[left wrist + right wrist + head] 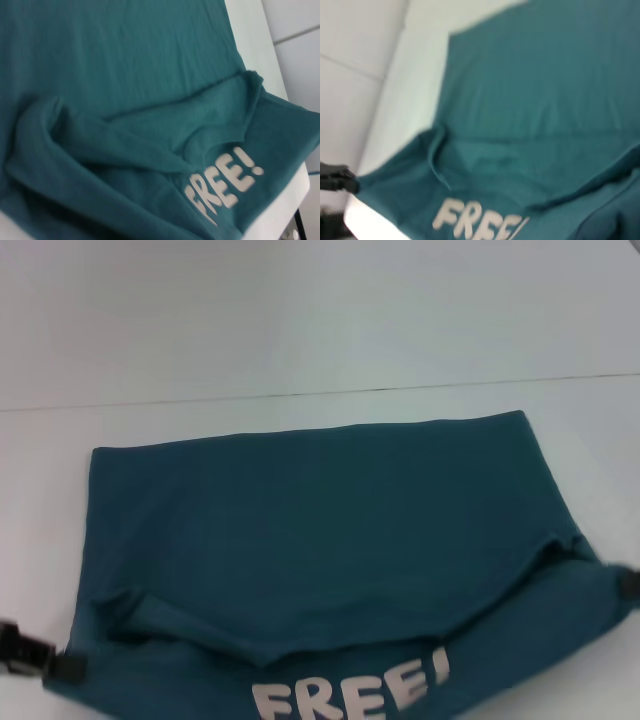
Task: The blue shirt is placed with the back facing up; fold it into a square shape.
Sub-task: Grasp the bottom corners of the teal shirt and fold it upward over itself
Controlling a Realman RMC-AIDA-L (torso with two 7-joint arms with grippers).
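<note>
Fig.: fold in progress, largest item first. White desk (300,320) is carrying the work, w/ a seam line running across its far part. The blue shirt (320,520) is lying across the near half of the desk, far portion flat and plain; near edge is being raised and turned over toward the far side, so the underside w/ white "FREE!" lettering (350,695) is showing along the near margin. A slack ridge of cloth is sagging between the two lifted corners, prob. because the span is held only at its ends.

Left gripper (45,660) is sitting at the shirt's near-left corner, fingers apparently pinching the cloth edge; right gripper (627,583) is sitting at the near-right corner, fingers likewise appearing clamped on fabric, though only a dark tip shows. Judged reason for the symmetric hold: both corners travelling together should keep the fold line straight, approx. parallel to the far hem
</note>
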